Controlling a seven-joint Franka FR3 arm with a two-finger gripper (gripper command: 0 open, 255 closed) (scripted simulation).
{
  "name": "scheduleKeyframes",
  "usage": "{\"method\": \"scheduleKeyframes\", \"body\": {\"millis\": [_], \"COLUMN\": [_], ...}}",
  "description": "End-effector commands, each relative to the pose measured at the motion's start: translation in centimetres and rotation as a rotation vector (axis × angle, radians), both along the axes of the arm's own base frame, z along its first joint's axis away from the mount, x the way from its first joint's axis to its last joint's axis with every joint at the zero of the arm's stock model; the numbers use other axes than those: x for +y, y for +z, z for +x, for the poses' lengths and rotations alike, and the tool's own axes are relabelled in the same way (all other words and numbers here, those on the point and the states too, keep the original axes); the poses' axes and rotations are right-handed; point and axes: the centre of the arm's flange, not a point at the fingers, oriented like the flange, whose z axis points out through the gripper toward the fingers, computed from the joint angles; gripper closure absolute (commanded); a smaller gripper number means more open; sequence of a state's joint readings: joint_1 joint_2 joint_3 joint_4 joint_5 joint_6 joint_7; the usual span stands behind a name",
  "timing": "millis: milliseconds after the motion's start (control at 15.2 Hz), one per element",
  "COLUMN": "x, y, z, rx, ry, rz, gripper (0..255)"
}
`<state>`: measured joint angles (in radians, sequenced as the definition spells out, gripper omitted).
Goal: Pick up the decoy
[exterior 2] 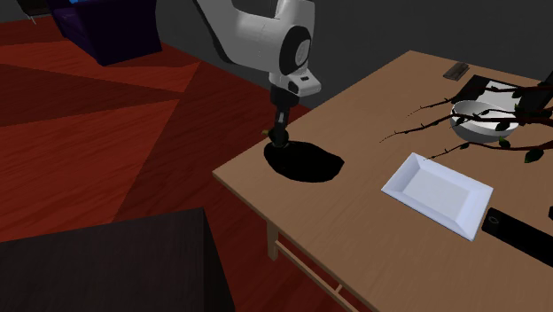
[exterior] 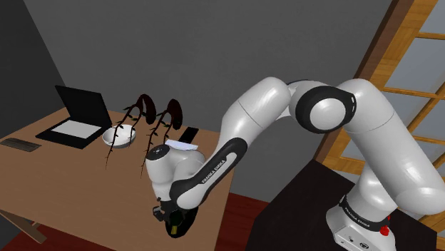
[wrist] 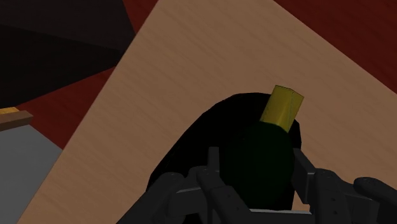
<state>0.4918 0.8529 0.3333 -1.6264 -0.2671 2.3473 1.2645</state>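
The decoy (exterior 2: 310, 165) is a black bird shape with a dark green head (wrist: 261, 159) and a yellow bill (wrist: 283, 107). It rests on the wooden table (exterior 2: 372, 239) close to the corner by the red floor. My gripper (wrist: 256, 173) comes down from above, and its two black fingers (wrist: 214, 170) clasp the green head from both sides. In the second exterior view the gripper (exterior 2: 280, 135) stands upright at the decoy's end nearest the table edge. The shoulder view shows the hand (exterior: 171, 214) low at the table's front edge, covering most of the decoy (exterior: 180, 224).
A white rectangular tray (exterior 2: 439, 193) lies mid-table. Beyond it stand a white bowl (exterior 2: 483, 122) and dark twigs with leaves (exterior: 153, 114). A black laptop (exterior: 75, 118), a phone (exterior 2: 518, 229) and a remote (exterior: 20, 145) lie farther off. The table edge runs right beside the decoy.
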Motion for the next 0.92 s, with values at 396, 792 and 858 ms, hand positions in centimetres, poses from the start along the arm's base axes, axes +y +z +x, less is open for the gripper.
{"method": "scheduleKeyframes", "body": {"millis": [396,792,858], "x": [0.0,0.0,0.0], "y": [4.0,7.1,7.7], "z": [0.0,0.0,0.0], "rx": [0.000,0.000,0.000], "ry": [0.000,0.000,0.000], "rz": [0.000,0.000,0.000], "gripper": [255,255,255]}}
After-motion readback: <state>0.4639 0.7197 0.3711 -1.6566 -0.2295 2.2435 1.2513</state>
